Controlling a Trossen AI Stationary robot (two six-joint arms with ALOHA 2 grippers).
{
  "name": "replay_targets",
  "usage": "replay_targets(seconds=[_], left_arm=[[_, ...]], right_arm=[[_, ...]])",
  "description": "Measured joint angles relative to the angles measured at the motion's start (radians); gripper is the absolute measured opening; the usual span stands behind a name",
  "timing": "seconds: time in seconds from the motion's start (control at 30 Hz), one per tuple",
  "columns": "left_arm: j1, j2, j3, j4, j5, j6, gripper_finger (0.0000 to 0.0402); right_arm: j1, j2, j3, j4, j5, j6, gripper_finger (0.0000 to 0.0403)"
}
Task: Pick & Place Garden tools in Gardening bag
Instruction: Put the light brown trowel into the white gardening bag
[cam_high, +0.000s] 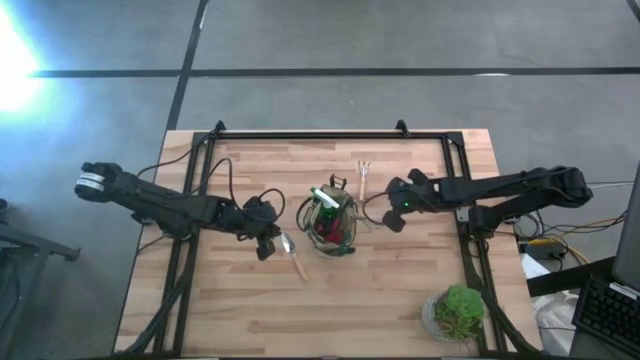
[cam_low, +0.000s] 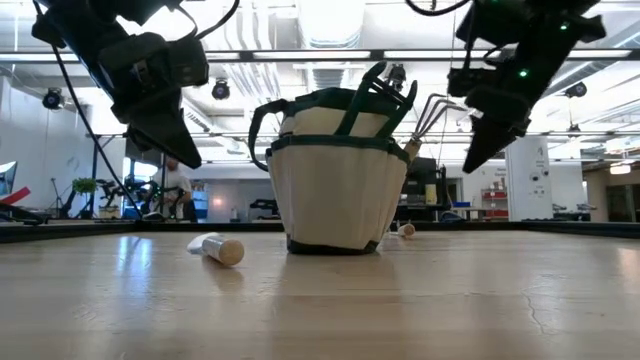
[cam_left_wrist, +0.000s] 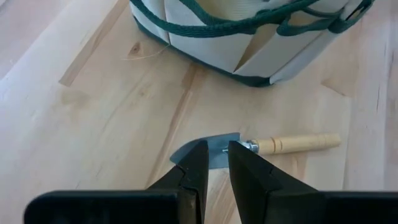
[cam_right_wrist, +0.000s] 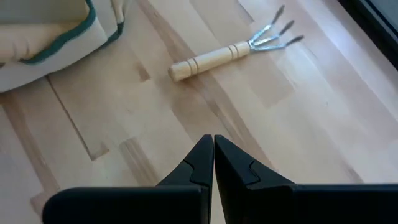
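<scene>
Currently the left tool (cam_left_wrist: 214, 163) hovers just above the trowel (cam_left_wrist: 273, 146), fingers parted by only a narrow gap and holding nothing. Trowel lies flat on the counter (cam_high: 240, 290); its metal blade sits right under the fingertips, and the wooden handle runs away from the tool, roughly parallel to the near wall of the gardening bag (cam_high: 333, 220). In the high view the trowel (cam_high: 292, 255) is just beside the bag on the left-arm side, handle angled toward the front edge. Left arm is clearly the nearer one. My read: the gap looks too narrow for the handle, so the fingers need to open wider, and the tool must shift along the axis toward the neck or handle before closing.

Right tool (cam_right_wrist: 213, 163) is closed and empty, above bare counter. The fork (cam_right_wrist: 231, 51) lies ahead of it, apart, tines pointing away from the bag.
</scene>
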Motion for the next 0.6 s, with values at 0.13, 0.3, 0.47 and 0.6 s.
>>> replay_targets(seconds=[0.13,0.3,0.47,0.6], left_arm=[[0.0,0.0,0.0,0.0,0.001,0.024,0.0064],[-0.001,-0.011,0.0,0.0,0.001,0.054,0.0064],[-0.002,-0.013,0.004,0.009,0.071,0.118,0.0064],[-0.008,-0.012,0.041,0.011,0.197,0.143,0.0064]], right_arm=[[0.003,-0.058,-0.045,-0.005,0.0,0.026,0.0008],[0.007,-0.112,-0.099,-0.007,-0.008,0.053,0.0008],[0.03,-0.145,-0.133,-0.006,-0.011,0.083,0.0008],[0.043,-0.154,-0.142,-0.003,-0.005,0.099,0.0008]])
